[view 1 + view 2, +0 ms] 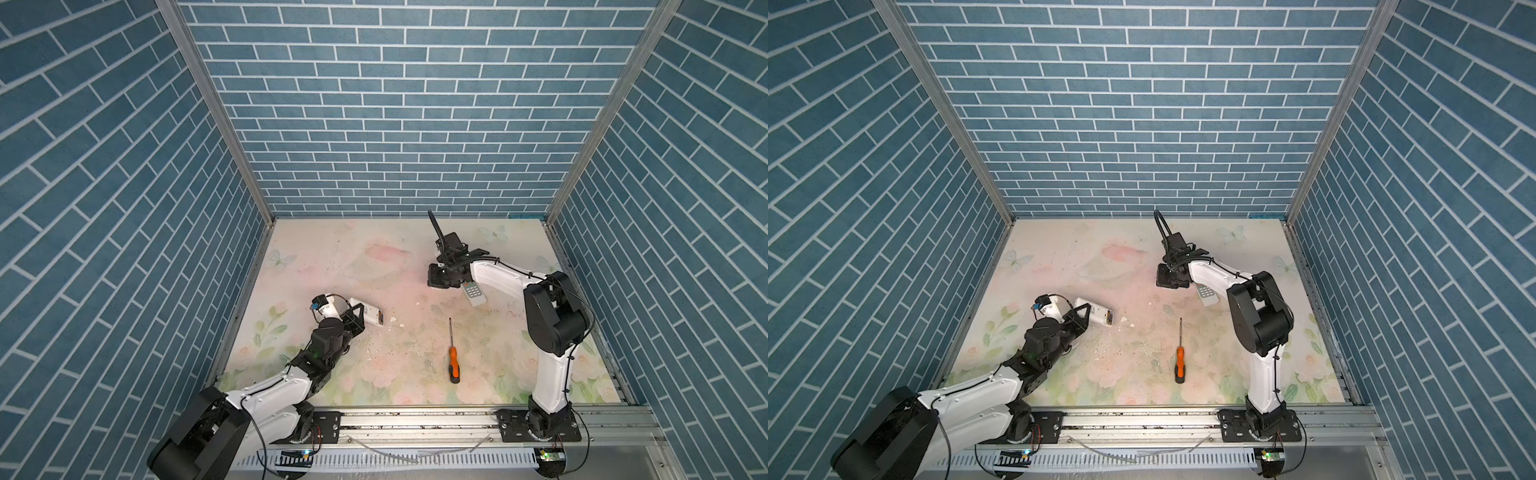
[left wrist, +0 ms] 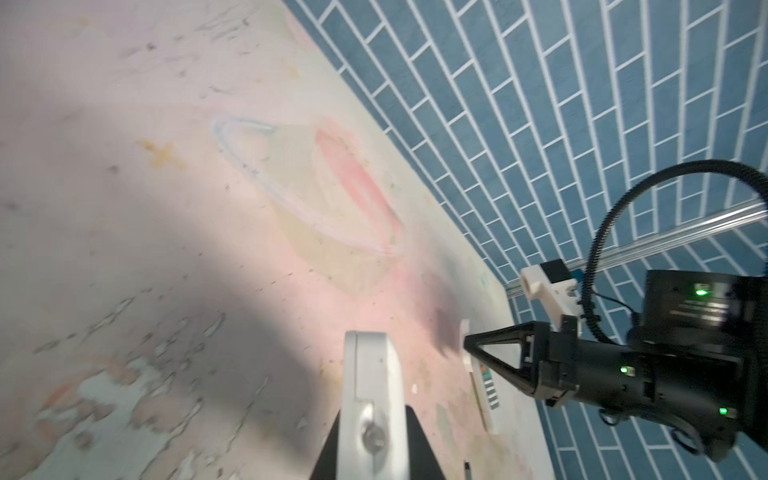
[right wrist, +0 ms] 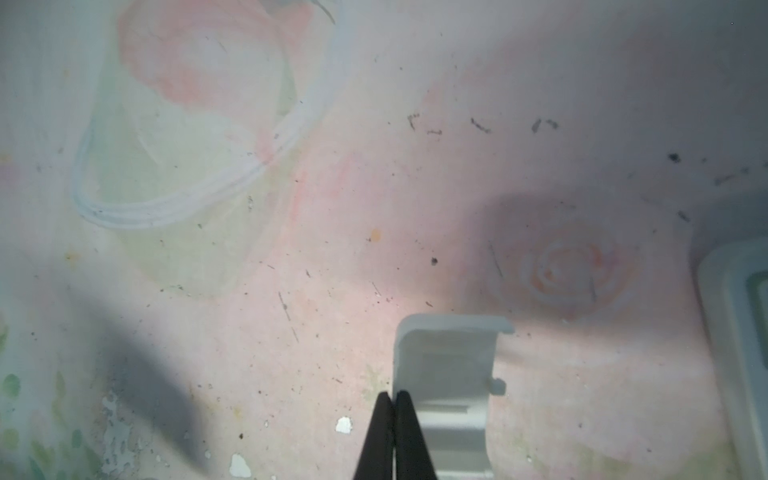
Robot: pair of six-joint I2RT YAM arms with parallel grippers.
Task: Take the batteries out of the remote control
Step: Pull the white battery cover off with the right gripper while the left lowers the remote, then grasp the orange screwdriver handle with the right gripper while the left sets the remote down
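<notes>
Firmly, the left gripper [image 1: 1089,314] clamps the smooth white slab-shaped remote [image 2: 370,374]; its dark open end juts past the fingers, batteries too small to discern. The right gripper [image 3: 392,401], jaws nearly shut, holds the edge of a thin white plastic cover [image 3: 449,374].

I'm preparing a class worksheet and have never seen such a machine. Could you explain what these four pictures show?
Two robot arms, left and right, with pincer-like grippers work at a flowered table inside blue brick-patterned walls. Two pictures look down from overhead; the other two come from a camera on each arm's wrist. The left gripper is clamped on a white remote. The right gripper is nearly shut, with a small white cover held between its tips. A second remote and an orange-handled screwdriver lie on the table.
</notes>
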